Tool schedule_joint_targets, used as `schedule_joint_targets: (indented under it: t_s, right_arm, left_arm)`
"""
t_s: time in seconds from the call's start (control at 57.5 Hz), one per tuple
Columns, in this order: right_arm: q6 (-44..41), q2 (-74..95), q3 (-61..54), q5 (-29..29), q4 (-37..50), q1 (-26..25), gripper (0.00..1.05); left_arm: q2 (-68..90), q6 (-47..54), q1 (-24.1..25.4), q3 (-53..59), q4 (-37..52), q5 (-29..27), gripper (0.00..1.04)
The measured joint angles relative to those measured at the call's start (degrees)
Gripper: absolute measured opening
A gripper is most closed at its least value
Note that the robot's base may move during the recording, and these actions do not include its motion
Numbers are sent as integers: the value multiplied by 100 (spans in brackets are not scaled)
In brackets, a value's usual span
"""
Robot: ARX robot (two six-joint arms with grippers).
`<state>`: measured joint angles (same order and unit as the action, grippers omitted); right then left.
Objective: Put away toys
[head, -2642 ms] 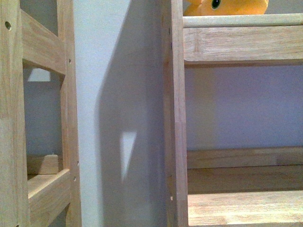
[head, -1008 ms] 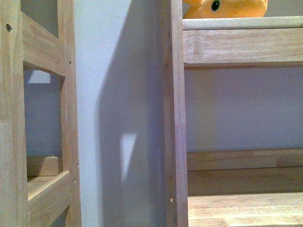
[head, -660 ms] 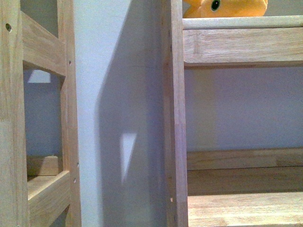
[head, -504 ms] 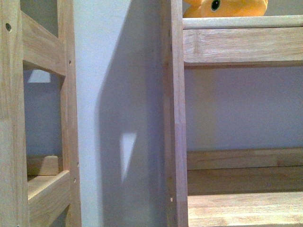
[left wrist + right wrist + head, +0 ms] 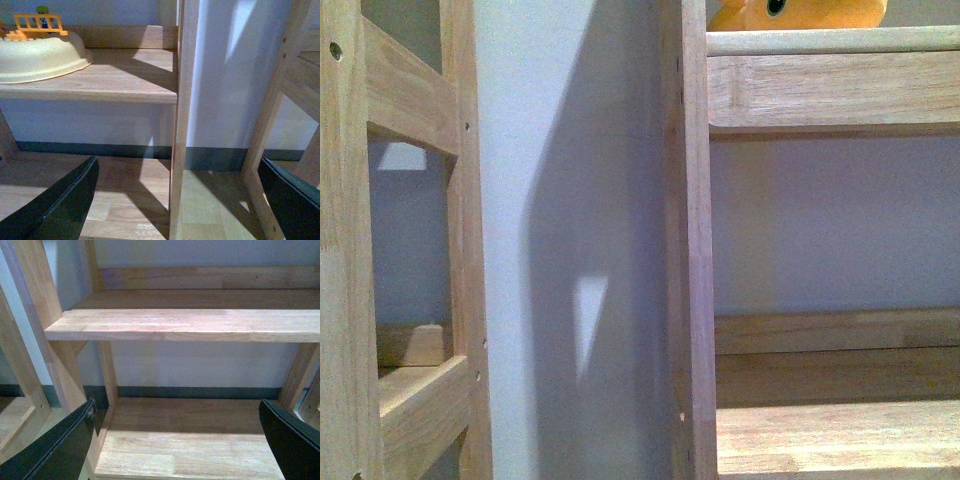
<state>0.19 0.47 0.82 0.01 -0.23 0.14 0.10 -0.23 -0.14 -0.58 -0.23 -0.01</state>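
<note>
The orange-yellow plush toy with a black eye lies on the upper shelf of the right wooden rack, cut off by the top edge of the front view. Neither arm shows in the front view. My left gripper is open and empty, facing the upright post between the two racks. My right gripper is open and empty, facing the bare lower shelves of a rack. The toy is out of both wrist views.
A cream round bowl-like tray with an orange toy fence stands on a shelf in the left wrist view. A second wooden rack stands left, with a white wall between the racks.
The front view has shifted slightly, so the plush toy and upper shelf sit a little higher in the picture. Nothing else has changed.
</note>
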Motion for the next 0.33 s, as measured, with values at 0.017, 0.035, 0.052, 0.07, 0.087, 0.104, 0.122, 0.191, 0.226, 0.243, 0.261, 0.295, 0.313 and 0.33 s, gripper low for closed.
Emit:
schedule_joint_targets:
  t_s: [0.017, 0.035, 0.052, 0.07, 0.087, 0.104, 0.122, 0.191, 0.226, 0.243, 0.261, 0.295, 0.313, 0.33]
  right_arm:
    - [0, 0, 0, 0, 2, 0, 98]
    - [0, 0, 0, 0, 0, 0, 98]
    - [0, 0, 0, 0, 2, 0, 98]
    - [0, 0, 0, 0, 0, 0, 98]
    - [0, 0, 0, 0, 0, 0, 98]
    - [0, 0, 0, 0, 2, 0, 98]
    - [0, 0, 0, 0, 2, 0, 98]
    - [0, 0, 0, 0, 0, 0, 98]
    - [0, 0, 0, 0, 2, 0, 98]
    - [0, 0, 0, 0, 2, 0, 98]
    - [0, 0, 0, 0, 0, 0, 98]
    - [0, 0, 0, 0, 2, 0, 98]
    - [0, 0, 0, 0, 2, 0, 98]
    - [0, 0, 0, 0, 0, 0, 98]
  left_arm:
    - [0, 0, 0, 0, 0, 0, 98]
    - [0, 0, 0, 0, 0, 0, 98]
    - [0, 0, 0, 0, 0, 0, 98]
    - [0, 0, 0, 0, 0, 0, 98]
    - [0, 0, 0, 0, 0, 0, 98]
    - [0, 0, 0, 0, 0, 0, 98]
    - [0, 0, 0, 0, 0, 0, 98]
    - [0, 0, 0, 0, 0, 0, 98]
    - [0, 0, 0, -2, 0, 0, 98]
    - [0, 0, 0, -2, 0, 0, 98]
    - [0, 0, 0, 0, 0, 0, 98]
    - [0, 0, 0, 0, 0, 0, 98]
    - [0, 0, 0, 0, 0, 0, 98]
    - [0, 0, 0, 0, 0, 0, 98]
